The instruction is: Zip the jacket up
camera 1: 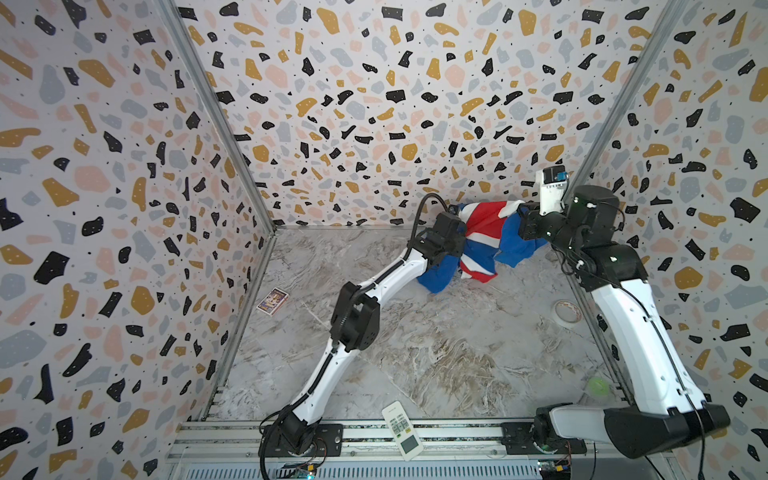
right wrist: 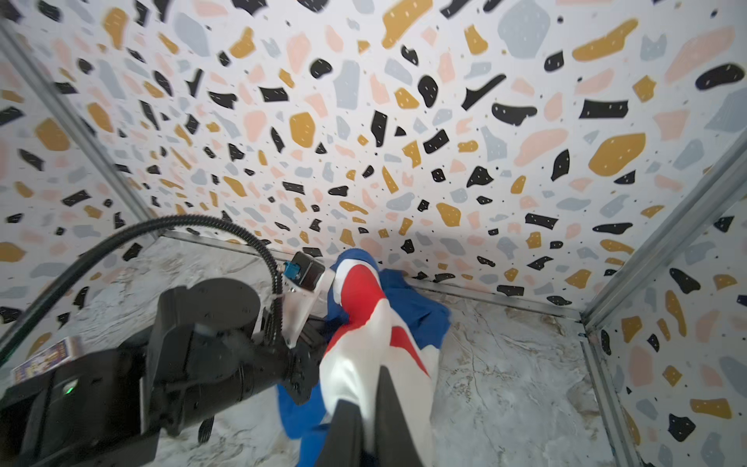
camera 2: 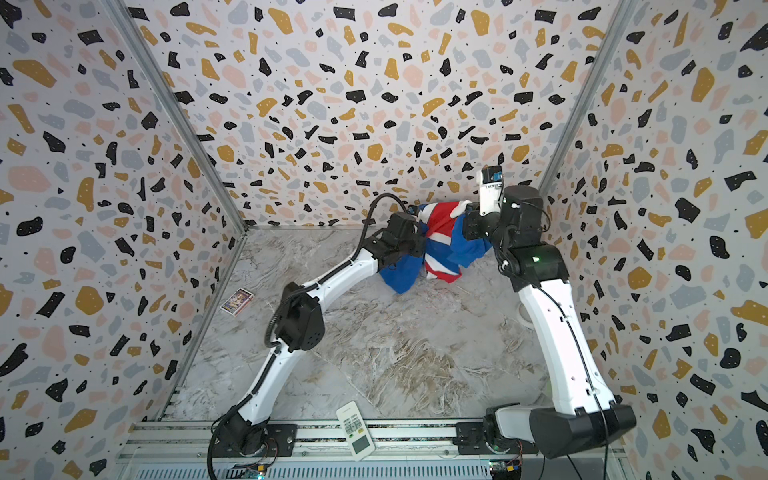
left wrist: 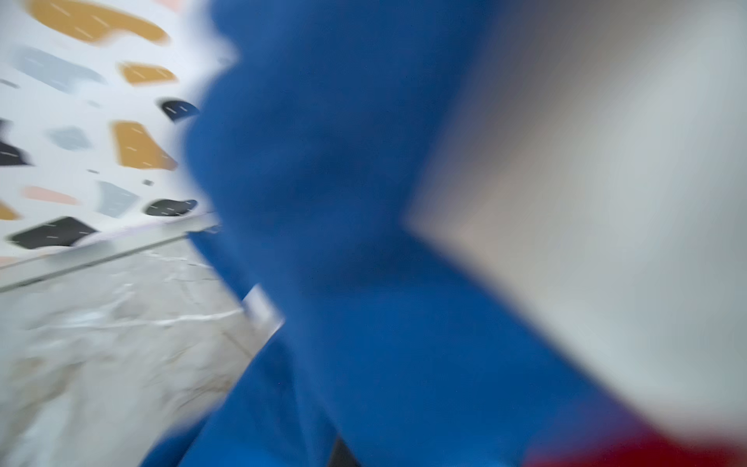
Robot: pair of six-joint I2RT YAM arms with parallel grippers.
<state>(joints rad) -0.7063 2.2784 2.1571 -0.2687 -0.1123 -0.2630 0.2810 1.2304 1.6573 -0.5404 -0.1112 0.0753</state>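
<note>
Blue, red and white cloth up at the far end: we've got the jacket (camera 1: 484,245) bunched by the back wall (camera 1: 374,124), strung between the right gripper (right wrist: 368,428), pinching a white band, and the left gripper (camera 1: 457,249), clamped shut with its tips buried in blue folds. Its lower edges droop toward the table (camera 1: 415,353), whose middle lies open. A card box (camera 1: 272,301), tape roll (camera 1: 566,311), green ball (camera 1: 597,386) and remote (camera 1: 402,430) sit along the edges, well apart from the jacket; only the two arms crowd it.
</note>
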